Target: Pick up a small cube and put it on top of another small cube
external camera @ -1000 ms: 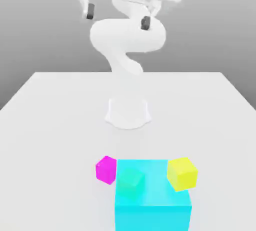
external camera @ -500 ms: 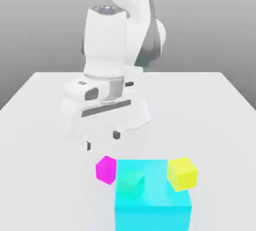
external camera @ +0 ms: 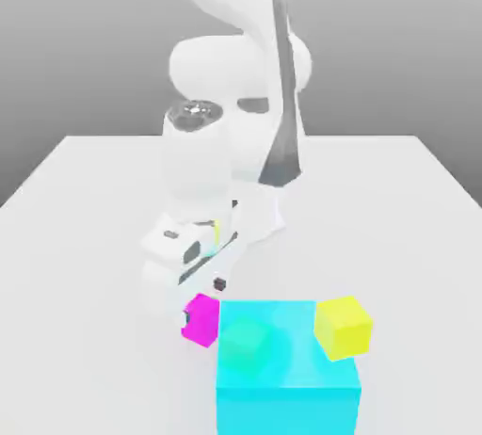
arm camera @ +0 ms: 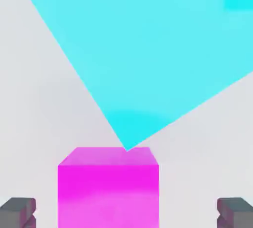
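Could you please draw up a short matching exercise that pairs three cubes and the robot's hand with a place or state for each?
Column one
1. Magenta cube
2. Yellow cube
3. Teal-green cube
4. Hand

Column two
A. Open, with its fingers spread wider than a cube
B. At the big cyan block's side nearer the exterior view's right
C. Between the open fingers in the hand view
D. Seen against the cyan block, nearer its left in the exterior view

Pairs: 1-C; 2-B; 3-D; 4-A
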`<action>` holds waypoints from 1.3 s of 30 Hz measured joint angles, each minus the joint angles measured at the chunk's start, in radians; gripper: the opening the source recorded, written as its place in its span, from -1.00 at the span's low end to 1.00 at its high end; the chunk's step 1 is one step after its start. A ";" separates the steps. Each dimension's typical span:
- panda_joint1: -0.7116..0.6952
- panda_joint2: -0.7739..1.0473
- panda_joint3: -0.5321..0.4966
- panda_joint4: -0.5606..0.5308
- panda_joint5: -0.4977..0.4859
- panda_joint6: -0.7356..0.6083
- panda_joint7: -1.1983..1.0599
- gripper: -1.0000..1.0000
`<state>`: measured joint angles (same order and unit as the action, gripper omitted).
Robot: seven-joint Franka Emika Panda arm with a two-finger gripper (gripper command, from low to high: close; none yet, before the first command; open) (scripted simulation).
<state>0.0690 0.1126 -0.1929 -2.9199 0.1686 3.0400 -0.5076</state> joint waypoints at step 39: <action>-0.049 -0.188 -0.036 0.089 -0.060 -0.297 0.133 -1.00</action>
<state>0.0200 -0.0756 -0.2292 -2.8304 0.1089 2.7432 -0.3747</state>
